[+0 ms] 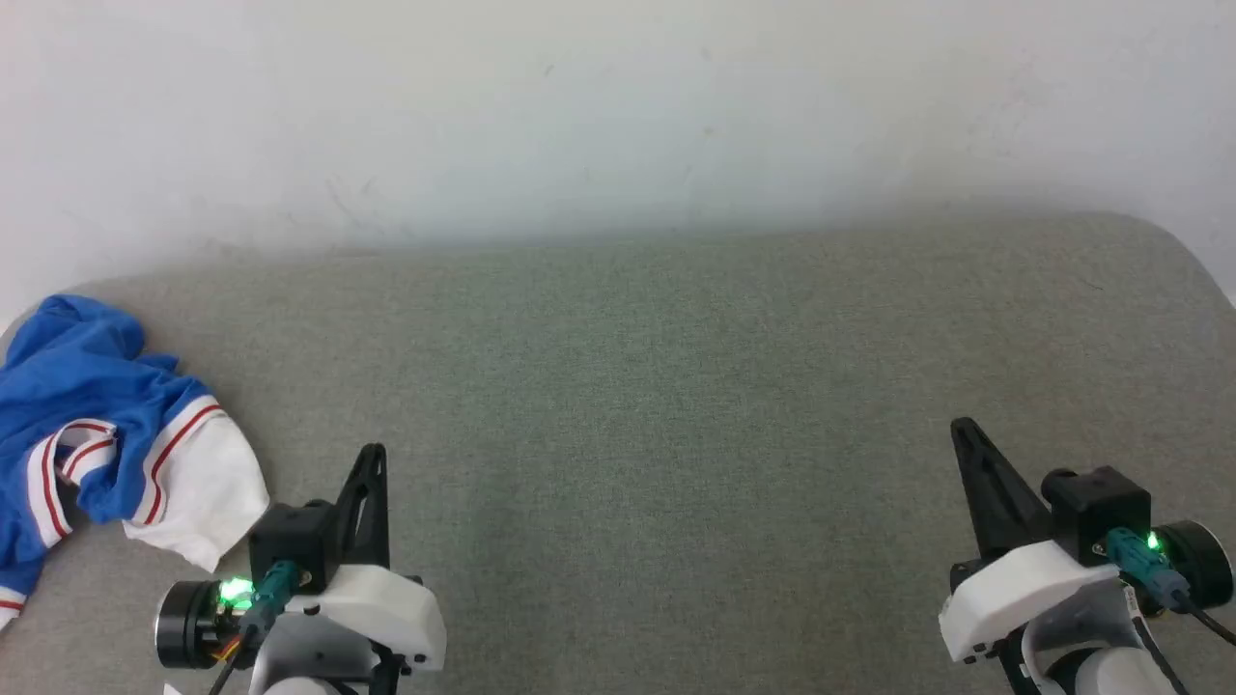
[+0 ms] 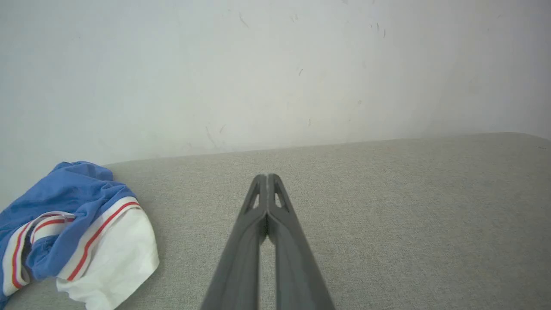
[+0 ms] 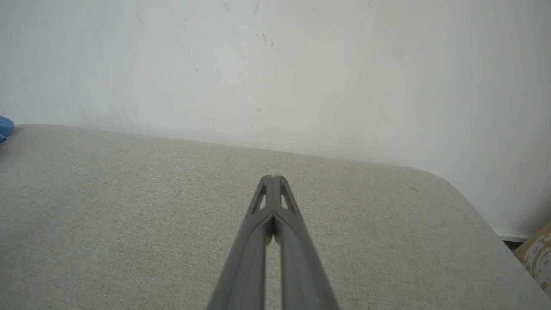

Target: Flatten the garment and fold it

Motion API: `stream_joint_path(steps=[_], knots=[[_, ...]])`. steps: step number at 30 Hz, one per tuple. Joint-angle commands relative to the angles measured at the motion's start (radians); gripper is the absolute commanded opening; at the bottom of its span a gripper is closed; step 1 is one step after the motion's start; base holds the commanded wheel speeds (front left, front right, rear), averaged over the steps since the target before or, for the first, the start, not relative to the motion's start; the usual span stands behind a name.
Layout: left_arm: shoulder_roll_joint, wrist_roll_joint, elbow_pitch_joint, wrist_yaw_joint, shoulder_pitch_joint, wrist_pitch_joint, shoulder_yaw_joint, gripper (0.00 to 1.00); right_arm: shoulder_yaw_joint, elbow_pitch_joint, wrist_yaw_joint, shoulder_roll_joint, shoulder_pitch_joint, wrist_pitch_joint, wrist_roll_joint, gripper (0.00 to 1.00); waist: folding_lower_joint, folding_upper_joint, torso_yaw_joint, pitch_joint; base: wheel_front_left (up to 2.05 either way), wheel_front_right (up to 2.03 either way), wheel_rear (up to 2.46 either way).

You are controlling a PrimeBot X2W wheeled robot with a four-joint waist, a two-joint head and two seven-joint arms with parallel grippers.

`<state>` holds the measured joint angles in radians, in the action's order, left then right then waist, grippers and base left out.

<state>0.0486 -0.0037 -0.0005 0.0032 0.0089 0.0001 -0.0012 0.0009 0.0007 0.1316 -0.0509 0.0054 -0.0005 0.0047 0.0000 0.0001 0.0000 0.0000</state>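
Left hand (image 1: pixel 375 454) hangs low over the near side of the grey surface (image 1: pixel 657 405), its two dark fingers pressed together. The blue shirt (image 1: pixel 87 415) lies crumpled near it on the left, at the surface's far left edge, with a white, red-striped sleeve turned toward the hand. Well apart on the right, the right hand (image 1: pixel 963 430) also has its fingers closed together.

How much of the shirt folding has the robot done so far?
Nothing looks done yet. The garment lies crumpled at the left edge of the grey surface. Nothing is in hand: the left gripper and right gripper are both shut, empty and apart from it. Left: grab it, spread it flat, fold it.
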Motion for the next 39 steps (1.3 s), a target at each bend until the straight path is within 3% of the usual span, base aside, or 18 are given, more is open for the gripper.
stream_joint_path(steps=[1, 28, 29, 30, 31, 39], knots=[[0.002, 0.004, 0.000, -0.003, -0.009, 0.000, 0.001, 0.00, -0.001, -0.001, -0.001, 0.001, -0.005, 0.000, -0.005, 0.00, 0.0000, -0.0001, 0.000, 0.000, 0.00, 0.00, 0.00], [0.002, 0.004, 0.000, -0.003, -0.009, 0.000, 0.001, 0.00, -0.001, -0.001, -0.001, 0.001, -0.005, 0.000, -0.005, 0.00, 0.0000, -0.0001, 0.000, 0.000, 0.00, 0.00, 0.00], [0.000, 0.000, 0.000, 0.000, 0.000, 0.000, 0.000, 1.00, 0.000, 0.000, 0.000, 0.000, 0.000, 0.000, 0.000, 1.00, 0.0000, -0.0001, 0.000, 0.000, 0.00, 0.00, 0.00], [0.000, 0.000, 0.000, 0.000, 0.000, 0.000, 0.000, 0.00, -0.001, 0.000, 0.000, 0.000, 0.000, 0.000, 0.000, 0.00, 0.0000, -0.0001, 0.000, 0.000, 0.00, 0.00, 0.00], [0.000, 0.000, 0.000, 0.000, 0.000, -0.001, 0.000, 1.00, -0.001, 0.000, 0.000, 0.000, 0.000, -0.001, 0.000, 1.00, 0.0000, -0.0001, 0.000, 0.000, 0.00, 0.00, 0.00], [0.000, 0.002, -0.008, 0.002, 0.006, -0.012, -0.004, 1.00, -0.016, -0.007, 0.000, 0.000, 0.010, -0.012, 0.007, 1.00, 0.0000, -0.0001, 0.000, 0.000, 0.00, 0.00, 0.00]])
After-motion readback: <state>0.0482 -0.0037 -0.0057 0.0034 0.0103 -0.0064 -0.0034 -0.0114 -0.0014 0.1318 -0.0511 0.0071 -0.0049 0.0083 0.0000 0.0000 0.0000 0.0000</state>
